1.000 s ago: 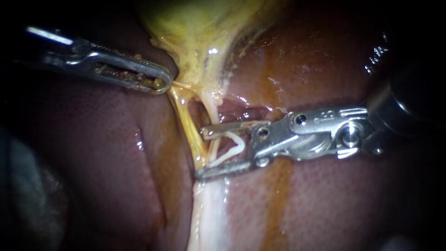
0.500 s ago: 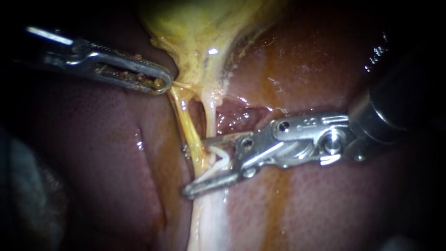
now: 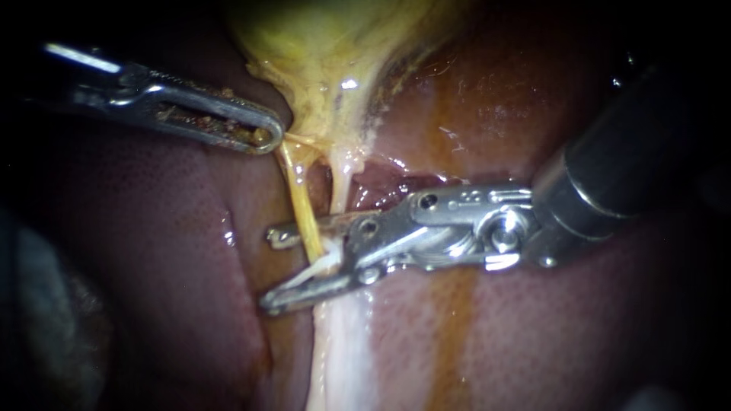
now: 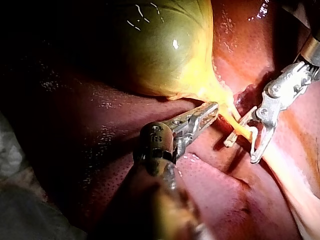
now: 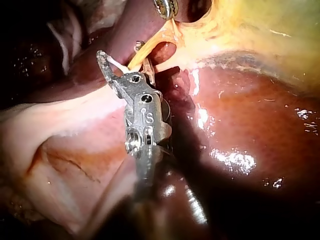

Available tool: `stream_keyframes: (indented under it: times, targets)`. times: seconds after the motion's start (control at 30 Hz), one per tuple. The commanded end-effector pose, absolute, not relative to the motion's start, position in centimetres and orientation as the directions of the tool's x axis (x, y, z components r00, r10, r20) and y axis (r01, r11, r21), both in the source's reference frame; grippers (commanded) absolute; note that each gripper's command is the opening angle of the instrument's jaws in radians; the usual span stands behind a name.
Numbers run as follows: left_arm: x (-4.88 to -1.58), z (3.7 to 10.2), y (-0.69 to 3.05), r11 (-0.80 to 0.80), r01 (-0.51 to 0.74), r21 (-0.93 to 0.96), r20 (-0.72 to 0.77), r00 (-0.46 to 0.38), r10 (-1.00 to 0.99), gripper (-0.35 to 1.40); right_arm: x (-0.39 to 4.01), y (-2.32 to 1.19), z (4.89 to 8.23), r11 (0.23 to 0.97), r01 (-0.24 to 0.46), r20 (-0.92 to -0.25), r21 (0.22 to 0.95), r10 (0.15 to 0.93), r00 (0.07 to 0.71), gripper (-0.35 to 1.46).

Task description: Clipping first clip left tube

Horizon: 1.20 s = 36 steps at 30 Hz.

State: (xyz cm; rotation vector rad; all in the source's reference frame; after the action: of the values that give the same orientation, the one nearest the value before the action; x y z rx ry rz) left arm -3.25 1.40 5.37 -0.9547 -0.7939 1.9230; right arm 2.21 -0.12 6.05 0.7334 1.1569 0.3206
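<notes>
A thin yellow left tube (image 3: pixel 299 202) and a paler right tube (image 3: pixel 340 186) run down from the yellow-green gallbladder (image 3: pixel 335 53). My right instrument (image 3: pixel 271 270) comes in from the right. Its jaws stand apart and carry a white V-shaped clip (image 3: pixel 326 262). The left tube passes between the jaws, in the clip's mouth. In the left wrist view the right instrument (image 4: pixel 241 151) straddles that same tube (image 4: pixel 236 123). My left instrument (image 3: pixel 263 135) is shut on yellow tissue at the gallbladder's neck and holds it taut.
Dark red liver (image 3: pixel 152 251) lies on both sides, with a pale band of tissue (image 3: pixel 343 350) running below the jaws. The right instrument's dark shaft (image 3: pixel 624 164) fills the upper right.
My right instrument has slid left along the liver. Its jaws, which were short of the left tube, now reach past it on both sides. The left instrument has stayed still.
</notes>
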Motion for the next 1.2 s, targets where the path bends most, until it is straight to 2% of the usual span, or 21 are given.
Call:
stream_keyframes:
  times: [0.03,0.47,0.6,0.73,1.0,1.17,1.2]
  targets:
    - [-3.25,5.37,1.4,-0.459,-0.392,-0.797,-0.32,-0.37,0.872,-0.35,2.21,-0.12,6.0,0.727,0.144,-0.714,0.672,0.584,0.385,0.48]
    - [-3.24,5.38,1.41,-0.459,-0.391,-0.797,-0.32,-0.371,0.872,-0.35,2.31,-0.22,5.53,0.693,0.218,-0.716,0.687,0.593,0.368,0.45]
    - [-3.24,5.39,1.41,-0.459,-0.391,-0.797,-0.32,-0.371,0.872,-0.35,2.31,-0.2,5.5,0.683,0.21,-0.704,0.699,0.606,0.371,0.42]
    - [-3.23,5.39,1.41,-0.459,-0.391,-0.797,-0.32,-0.371,0.872,-0.35,2.27,-0.19,5.5,0.646,0.188,-0.661,0.74,0.645,0.383,0.34]
    - [-3.23,5.39,1.41,-0.459,-0.391,-0.797,-0.32,-0.371,0.872,-0.35,2.21,-0.19,5.5,0.617,0.167,-0.624,0.769,0.669,0.404,-0.04]
    - [-3.23,5.39,1.41,-0.459,-0.391,-0.797,-0.32,-0.371,0.872,-0.35,2.16,-0.17,5.49,0.519,0.111,-0.513,0.848,0.747,0.424,-0.35]
    - [-3.23,5.39,1.41,-0.459,-0.391,-0.797,-0.32,-0.371,0.872,-0.35,2.15,-0.17,5.49,0.496,0.099,-0.487,0.862,0.761,0.428,-0.35]
